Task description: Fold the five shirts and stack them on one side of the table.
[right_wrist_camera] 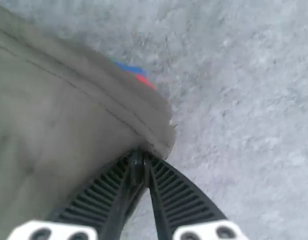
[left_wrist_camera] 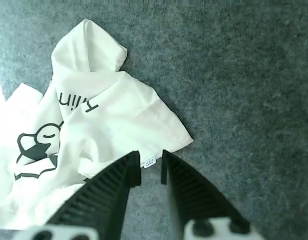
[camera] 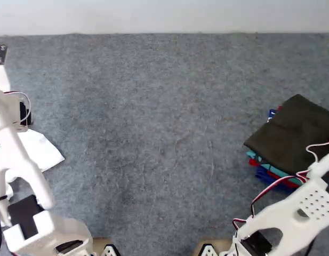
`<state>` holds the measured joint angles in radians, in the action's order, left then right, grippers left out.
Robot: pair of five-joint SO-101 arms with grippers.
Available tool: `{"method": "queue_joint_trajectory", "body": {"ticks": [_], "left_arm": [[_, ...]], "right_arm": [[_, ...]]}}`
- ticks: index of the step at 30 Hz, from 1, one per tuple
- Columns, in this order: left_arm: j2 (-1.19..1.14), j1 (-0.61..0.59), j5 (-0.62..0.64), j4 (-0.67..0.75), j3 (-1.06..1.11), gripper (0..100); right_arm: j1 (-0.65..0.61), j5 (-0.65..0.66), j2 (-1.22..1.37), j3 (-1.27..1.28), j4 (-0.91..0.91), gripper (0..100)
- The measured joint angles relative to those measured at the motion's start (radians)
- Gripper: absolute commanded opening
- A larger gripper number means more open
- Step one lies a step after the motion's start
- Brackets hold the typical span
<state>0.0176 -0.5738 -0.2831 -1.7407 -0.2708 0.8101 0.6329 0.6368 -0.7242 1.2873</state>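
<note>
**Left pincer** (left_wrist_camera: 150, 161): the fingers stand a narrow gap apart, with the tips poised over the hem of the white shirt (left_wrist_camera: 109, 115), where a small sewn label (left_wrist_camera: 149, 161) shows between them. The left wrist view shows this shirt crumpled and unfolded, with a dark printed figure and lettering on it. In the high view only one corner of the white shirt (camera: 41, 152) shows beside the left arm (camera: 17, 154), at the left edge of the table (camera: 153, 117).

**Right pincer** (right_wrist_camera: 140, 160): the fingers are pressed together at the folded edge of the dark shirt (right_wrist_camera: 54, 115). It cannot be told whether any cloth is caught between them. The right wrist view shows blue and red cloth (right_wrist_camera: 136, 72) peeping from under that edge. The high view shows the dark shirt (camera: 295, 133) lying folded on top of a stack at the right side of the table, with folded edges in teal, red and blue (camera: 265, 169) beneath it. The right arm (camera: 297, 205) and its red, white and black cables (camera: 271, 189) cross the near corner of the stack.

**Surroundings:** a grey felt-like surface covers the table. The broad middle stretch between the two arms lies open. A pale wall (camera: 164, 16) borders the far edge.
</note>
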Motion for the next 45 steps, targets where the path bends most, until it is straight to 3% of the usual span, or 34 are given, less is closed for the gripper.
{"method": "queue_joint_trajectory", "body": {"ticks": [9,15,27,33,37,45], "left_arm": [[0.201,0.0,0.0,0.0,0.025,8],[0.364,0.0,0.0,-0.002,0.175,8],[0.595,0.0,0.0,-0.002,0.482,8],[0.606,0.0,0.0,-0.002,0.496,8],[0.617,0.0,0.0,-0.002,0.496,8],[0.632,0.0,0.0,-0.002,0.497,9]], "right_arm": [[-0.077,0.003,-0.068,-0.29,0.453,0.9],[-0.078,0.002,-0.178,-0.17,0.466,0.9],[-0.081,0.028,-0.543,0.582,0.459,1.1],[-0.029,0.11,-0.546,0.842,0.222,1.1],[-0.005,0.153,-0.571,0.848,0.184,1.2],[-0.097,0.158,-0.726,0.644,0.465,1.0]]}}
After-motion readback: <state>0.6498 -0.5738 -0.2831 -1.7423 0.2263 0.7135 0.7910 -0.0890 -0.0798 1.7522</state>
